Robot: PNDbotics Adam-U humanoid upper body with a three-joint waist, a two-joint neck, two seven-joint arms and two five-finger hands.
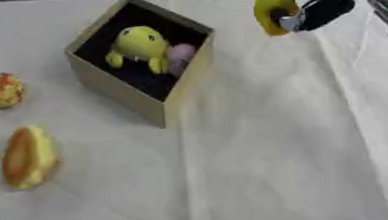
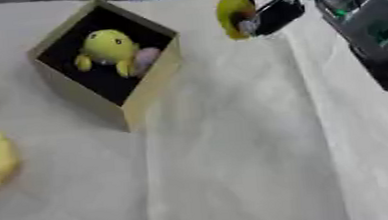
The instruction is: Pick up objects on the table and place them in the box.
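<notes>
Right hand (image 1: 316, 13): comes in from the upper right corner, raised above the counter to the right of the box; its black fingers (image 2: 275, 15) are curled round a yellow object.
Yellow object (image 1: 269, 10): rounded, held in the right hand's fingers, off the counter surface, beside the box's right corner and apart from it.
Box (image 1: 117, 91): tan card walls, dark inside, open at the top, standing askew on the counter in the upper left part of the view.
Yellow toy (image 1: 139, 45): round-bodied with small limbs, lying inside the box.
Pink object (image 1: 180, 55): small and pale, inside the box, touching the yellow toy's right side.
Orange-yellow ball (image 1: 3, 90): small, speckled red and yellow, on the counter left of the box, apart from it.
Bun-shaped object (image 1: 28, 156): oval, yellow with an orange-brown face, on the counter near the left edge, below the ball.
Counter (image 1: 264, 166): covered in a pale creased cloth.
Left hand: shows in neither view.
</notes>
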